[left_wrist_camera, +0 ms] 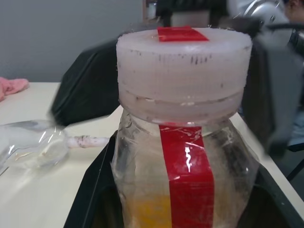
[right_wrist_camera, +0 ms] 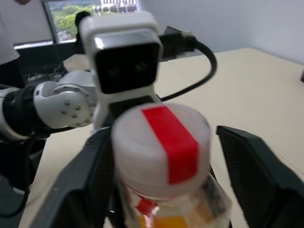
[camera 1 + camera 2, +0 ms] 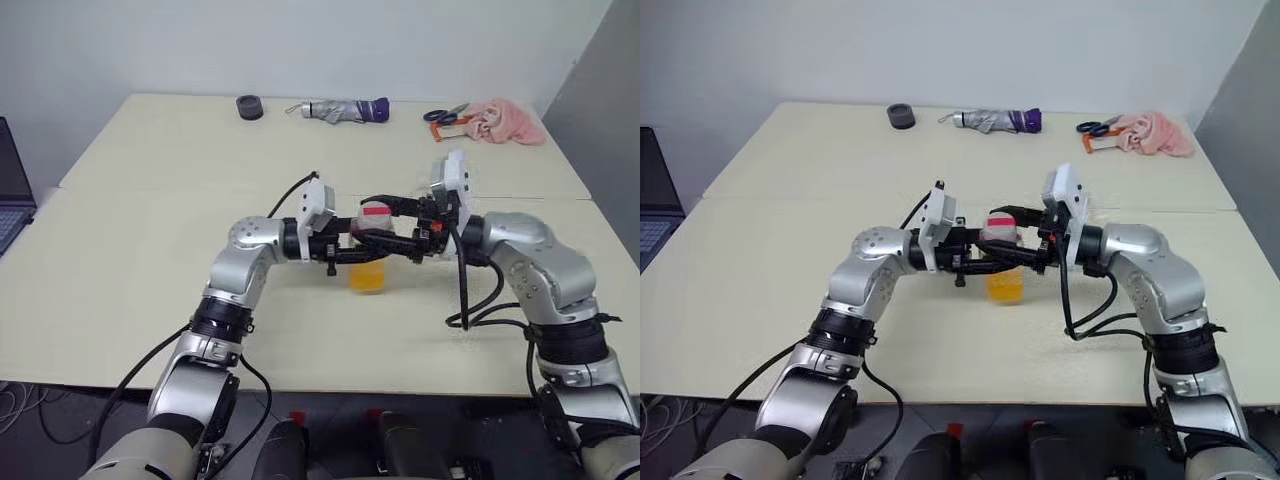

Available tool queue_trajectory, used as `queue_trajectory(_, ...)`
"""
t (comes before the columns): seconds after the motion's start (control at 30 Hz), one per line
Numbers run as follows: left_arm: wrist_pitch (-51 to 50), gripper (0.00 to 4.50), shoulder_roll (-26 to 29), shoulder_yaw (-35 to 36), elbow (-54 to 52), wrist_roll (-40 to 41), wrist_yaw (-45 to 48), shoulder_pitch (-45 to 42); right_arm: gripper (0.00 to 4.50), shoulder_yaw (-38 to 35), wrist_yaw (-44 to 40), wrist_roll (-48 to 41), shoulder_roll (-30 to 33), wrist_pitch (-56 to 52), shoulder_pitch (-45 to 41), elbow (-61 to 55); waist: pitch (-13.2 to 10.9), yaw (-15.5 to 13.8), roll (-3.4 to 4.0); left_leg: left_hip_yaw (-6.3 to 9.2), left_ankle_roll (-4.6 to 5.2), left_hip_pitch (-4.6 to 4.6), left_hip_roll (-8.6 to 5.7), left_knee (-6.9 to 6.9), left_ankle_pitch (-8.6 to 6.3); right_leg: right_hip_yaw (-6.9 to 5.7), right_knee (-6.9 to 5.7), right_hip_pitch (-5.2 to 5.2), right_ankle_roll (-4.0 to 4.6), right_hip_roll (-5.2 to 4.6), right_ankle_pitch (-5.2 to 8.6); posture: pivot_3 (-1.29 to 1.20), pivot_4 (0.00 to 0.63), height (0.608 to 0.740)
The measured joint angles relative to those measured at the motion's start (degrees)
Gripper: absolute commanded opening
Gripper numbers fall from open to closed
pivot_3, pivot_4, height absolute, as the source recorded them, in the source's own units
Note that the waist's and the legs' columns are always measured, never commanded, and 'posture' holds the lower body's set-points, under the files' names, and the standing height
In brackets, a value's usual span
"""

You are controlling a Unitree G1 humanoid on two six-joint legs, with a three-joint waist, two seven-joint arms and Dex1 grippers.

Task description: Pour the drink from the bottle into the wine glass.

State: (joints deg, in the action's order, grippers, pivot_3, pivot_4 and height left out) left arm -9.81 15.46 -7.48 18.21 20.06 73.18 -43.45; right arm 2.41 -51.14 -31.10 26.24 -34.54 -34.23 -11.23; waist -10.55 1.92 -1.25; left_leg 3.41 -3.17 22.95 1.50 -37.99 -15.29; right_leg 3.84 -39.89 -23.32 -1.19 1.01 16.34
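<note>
Hiding drink (image 3: 367,277) (partly): left gripper (image 3: 372,243)

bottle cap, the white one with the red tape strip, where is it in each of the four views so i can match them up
Left eye view: white bottle cap with red tape strip sits centre, between the two hands.
Right eye view: just left of centre, between the hands.
Left wrist view: upper centre, close up.
Right wrist view: lower centre, between black fingers.
Shared landmark: the red tape strip, running on down the clear plastic bottle.

Capped bottle (image 1: 183,156) (red stripe) in left claw (image 1: 183,209).
</note>
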Motion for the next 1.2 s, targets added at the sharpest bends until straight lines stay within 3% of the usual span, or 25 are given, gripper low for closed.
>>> queue_trajectory(0.03,0.0,1.83,0.1,0.0,0.0,-0.1,-0.3,0.0,4.5,-1.0,1.3,-0.1,0.0,0.0,0.9,-1.1,0.0,-0.1,0.01,-0.02,0.0,0.0,-0.01,-0.01,0.0,0.03,0.0,0.0,-0.01,-0.08,0.0,0.0,0.15,0.74)
queue_trajectory(0.23,0.3,1.83,-0.2,0.1,0.5,-0.2,-2.2,0.1,4.5,-5.5,17.3,-1.0,-3.0,-3.9,10.4,-22.0,0.0,-0.1,0.01,0.0,0.0,0.01,-0.04,0.03,0.0,0.02,0.02,0.01,-0.03,-0.06,0.02,0.0,0.15,0.74)
queue_trajectory(0.33,1.1,1.83,-1.0,0.1,2.8,-0.6,-3.1,-0.3,4.5,-2.4,25.6,1.6,-4.6,-7.3,14.3,-29.3,0.0,0.0,0.01,-0.06,-0.01,-0.05,-0.14,-0.02,0.01,0.07,-0.03,0.01,-0.05,-0.03,0.02,0.0,0.15,0.74)
queue_trajectory(0.53,5.4,1.83,-2.8,0.1,7.9,-2.6,-4.0,-3.5,4.5,6.5,41.5,13.2,-10.1,-10.6,14.5,-32.6,0.0,0.0,0.01,-0.07,-0.04,-0.08,-0.09,-0.05,0.02,0.11,-0.04,0.01,-0.12,0.19,0.05,0.0,0.15,0.74)
queue_trajectory(0.93,9.4,1.83,-3.8,0.0,12.9,-4.9,-3.8,-4.8,4.5,10.1,49.6,21.1,-16.7,-13.1,12.3,-32.3,0.0,0.0,0.01,-0.07,-0.02,-0.04,-0.1,-0.01,0.01,0.1,0.01,-0.01,-0.04,0.16,0.02,0.0,0.15,0.74)
queue_trajectory(1.03,9.4,1.83,-3.8,0.0,13.2,-5.0,-3.8,-4.8,3.89,10.1,50.0,21.4,-17.7,-13.5,12.5,-31.7,0.0,0.0,0.01,-0.07,-0.02,-0.04,-0.09,0.0,0.01,0.1,0.01,-0.01,-0.04,0.16,0.02,0.0,0.15,0.74)
queue_trajectory(1.2,10.0,1.83,-3.8,0.0,13.2,-5.1,-3.8,-4.9,2.14,10.1,49.8,21.5,-18.4,-13.8,13.2,-30.8,0.0,0.0,0.01,-0.07,-0.02,-0.04,-0.09,0.0,0.01,0.1,0.01,-0.01,-0.04,0.16,0.02,0.0,0.15,0.74)
